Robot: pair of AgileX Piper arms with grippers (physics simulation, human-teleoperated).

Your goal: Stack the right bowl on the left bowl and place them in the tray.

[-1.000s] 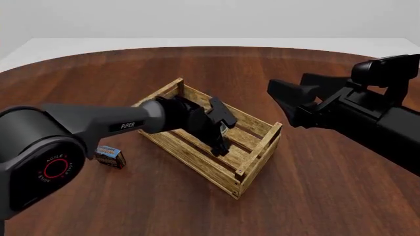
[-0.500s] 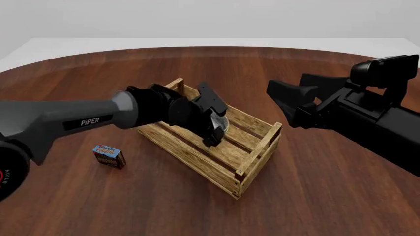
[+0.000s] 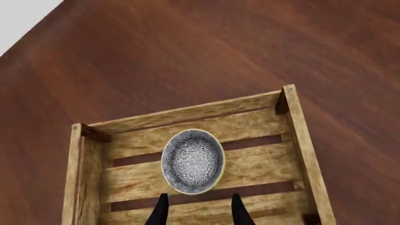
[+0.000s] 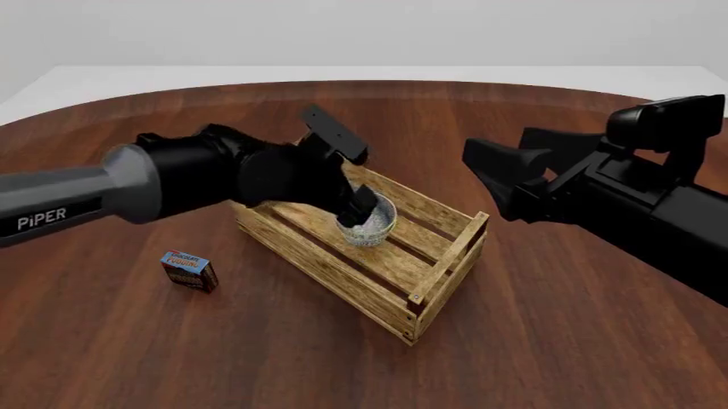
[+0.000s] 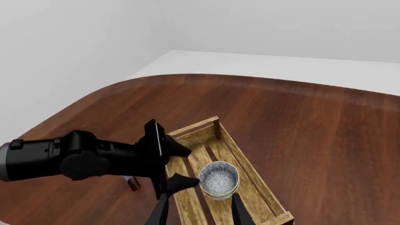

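While the stacked bowls (image 4: 367, 223) sit on the slats of the tray (image 4: 438, 281), the small blue-and-red box (image 4: 189, 270) lies nearest the camera, on the table on the near left side of the tray and well apart from it. Only one rim shows clearly, so the right bowl and the left bowl cannot be told apart; they read as one nested pair in the middle of the tray. The left gripper (image 3: 197, 209) hangs just above and beside them, on the tray's left side, its fingers spread and holding nothing, the bowls lying straight ahead of the fingertips. Round as they are, the bowls offer no long axis to line up with. The left arm is far nearer than the right gripper (image 5: 196, 209), which waits open and empty off the tray's right end. Half a second ago the left gripper was down inside the tray over the bowls; it has since lifted and drawn back, leaving them uncovered. The task looks finished, so the next move is probably retreat.
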